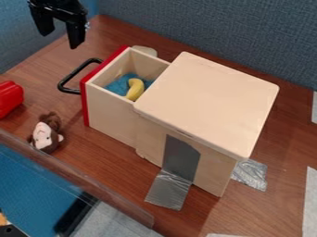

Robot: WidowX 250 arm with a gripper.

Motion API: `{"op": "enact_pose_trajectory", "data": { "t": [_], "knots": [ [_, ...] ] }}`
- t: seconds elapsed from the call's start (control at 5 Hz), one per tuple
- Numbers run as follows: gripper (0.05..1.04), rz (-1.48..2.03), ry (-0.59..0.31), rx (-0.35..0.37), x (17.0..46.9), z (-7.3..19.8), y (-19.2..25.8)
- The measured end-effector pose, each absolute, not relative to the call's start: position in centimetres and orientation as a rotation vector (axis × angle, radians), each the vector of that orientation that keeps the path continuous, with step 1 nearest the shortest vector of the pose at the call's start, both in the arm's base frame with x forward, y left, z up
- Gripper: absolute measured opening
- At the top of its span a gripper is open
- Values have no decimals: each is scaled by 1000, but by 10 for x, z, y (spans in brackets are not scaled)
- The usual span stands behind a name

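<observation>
The black two-finger gripper (60, 40) hung wide and empty, its top cut off; nearby, a curved yellow toy banana (134, 89) lay in the open, red-fronted wooden drawer (111, 113) – its near end hidden; a glossy red object (9, 98) was cut off at left.

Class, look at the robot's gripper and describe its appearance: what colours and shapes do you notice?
The gripper is black all over its main parts, with two chunky, angular fingers that narrow towards their tips. A small pale, silvery detail shows on the outer side of one finger.
</observation>
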State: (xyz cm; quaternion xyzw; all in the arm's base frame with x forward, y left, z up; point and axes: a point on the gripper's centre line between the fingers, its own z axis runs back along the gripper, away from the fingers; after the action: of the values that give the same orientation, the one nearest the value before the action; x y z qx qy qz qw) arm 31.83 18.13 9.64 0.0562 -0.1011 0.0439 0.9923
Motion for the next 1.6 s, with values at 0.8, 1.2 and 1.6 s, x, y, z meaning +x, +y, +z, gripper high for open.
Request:
{"op": "enact_pose_trajectory", "data": {
  "t": [0.8, 1.2, 1.6],
  "knots": [
    [1001, 9, -234, -2, 336, 103, 116],
    [1001, -129, -183, 0, 340, 85, 69],
    [1001, -157, -196, 12, 343, 84, 56]
  ]
}}
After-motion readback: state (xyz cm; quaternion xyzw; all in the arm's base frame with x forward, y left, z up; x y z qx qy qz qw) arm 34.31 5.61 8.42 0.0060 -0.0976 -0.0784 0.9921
